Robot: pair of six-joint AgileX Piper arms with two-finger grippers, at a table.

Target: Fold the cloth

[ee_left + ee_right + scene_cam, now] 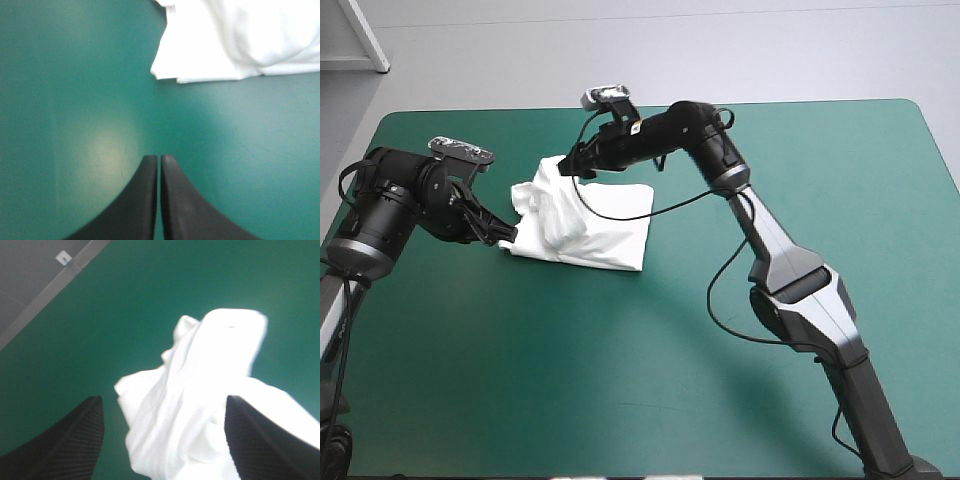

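Observation:
The white T-shirt [585,220] lies as a partly folded, rumpled bundle on the teal-green cover, left of the table's middle. My left gripper [506,236] is raised over the bundle's near-left corner. In the left wrist view the left gripper [159,161] is shut with nothing in it, and the T-shirt [235,40] lies a short way ahead, apart from it. My right gripper [570,162] hovers over the bundle's far-left part. The right wrist view shows the right gripper [162,402] open, its fingers on either side of a raised fold of the T-shirt [200,390].
The teal-green cover [620,380] stretches wide toward the front and right of the shirt. The table's far edge [50,295] shows beyond the right gripper, with grey floor past it. The left arm sits near the table's left edge [350,190].

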